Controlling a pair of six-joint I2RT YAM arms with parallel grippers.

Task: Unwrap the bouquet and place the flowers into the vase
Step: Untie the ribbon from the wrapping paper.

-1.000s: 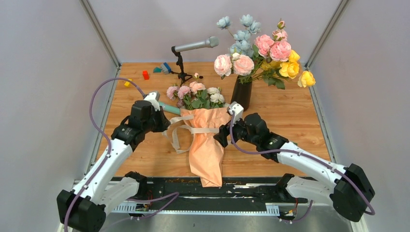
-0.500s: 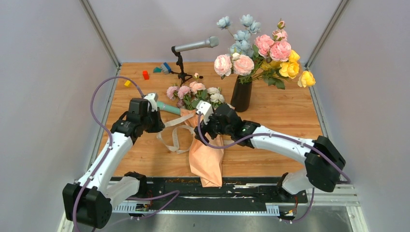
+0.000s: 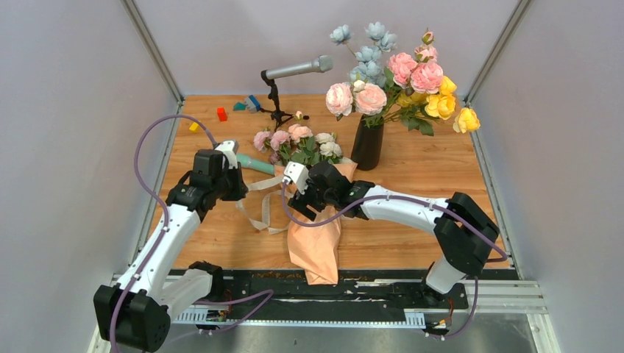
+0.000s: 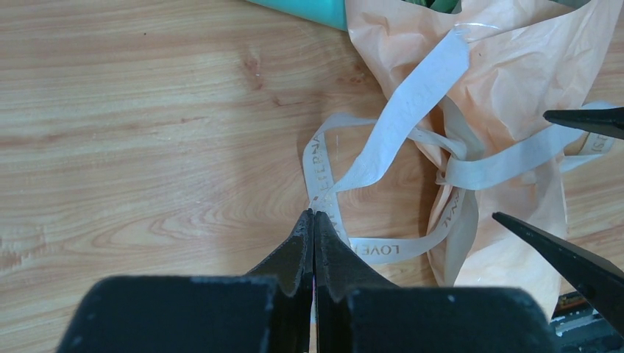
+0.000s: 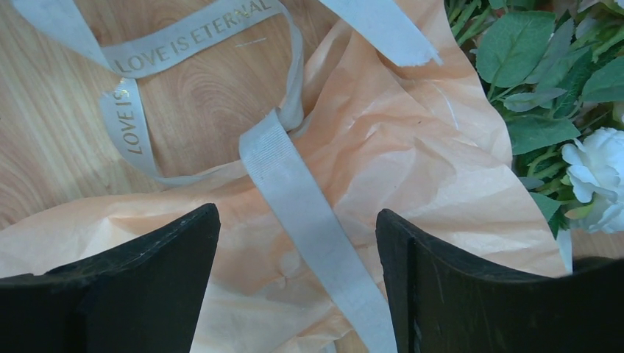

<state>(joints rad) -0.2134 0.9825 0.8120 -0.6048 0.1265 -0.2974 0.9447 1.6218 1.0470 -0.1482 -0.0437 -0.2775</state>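
Pale walls close in a wooden table [image 3: 441,162], with small coloured blocks [image 3: 221,114] scattered at its far left corner. On the left, the left gripper [image 4: 314,215] points down at the boards with its jaws pressed fully together. A broad strand of the cream ribbon [image 4: 390,132] runs straight from the bouquet to those tips, is pinched between them, and carries on down to the wood. Beside the tips, the rest of the ribbon lies in loose loops on the wood, printed LOVE IS ETERNAL. A teal object [image 3: 256,165] lies just beyond, its right end meeting the paper.

The bouquet [image 3: 315,246] lies mid-table, just right of the left gripper. Its peach paper cone points to the near edge. The flowers [image 3: 298,141] fan out at the far end, pink on the left and cream-white on the right among green leaves. The right gripper [image 5: 298,224] hangs over the upper part of the paper, jaws spread wide and holding nothing. Crinkled paper and one ribbon strand lie beneath the gap.

Behind the bouquet a microphone [image 3: 298,68] sits on a small stand. Right of the flowers, near them but apart, the vase [image 3: 367,145] stands upright, carrying large pink, blue and yellow blooms.
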